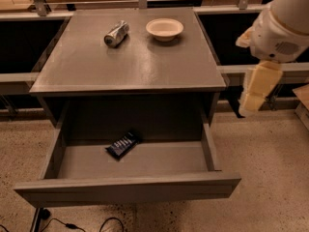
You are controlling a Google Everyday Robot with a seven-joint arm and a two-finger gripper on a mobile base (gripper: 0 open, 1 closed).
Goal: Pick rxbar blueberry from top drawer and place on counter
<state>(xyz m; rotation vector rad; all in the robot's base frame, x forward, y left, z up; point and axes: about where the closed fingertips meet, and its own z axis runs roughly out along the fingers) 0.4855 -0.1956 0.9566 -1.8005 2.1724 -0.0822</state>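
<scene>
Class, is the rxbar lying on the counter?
No, the rxbar lies in the open drawer, while the gripper hangs right of the counter.

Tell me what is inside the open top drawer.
Only the rxbar blueberry lies inside the top drawer, near its back. The counter hides the drawer's rearmost part. The gripper hangs right of the counter, outside.

Navy rxbar blueberry (pixel 123 144) is lying flat at 11 o'clock in open top drawer (pixel 130 188) below counter (pixel 130 62); gripper (pixel 253 100) hanging at 3 o'clock.
</scene>
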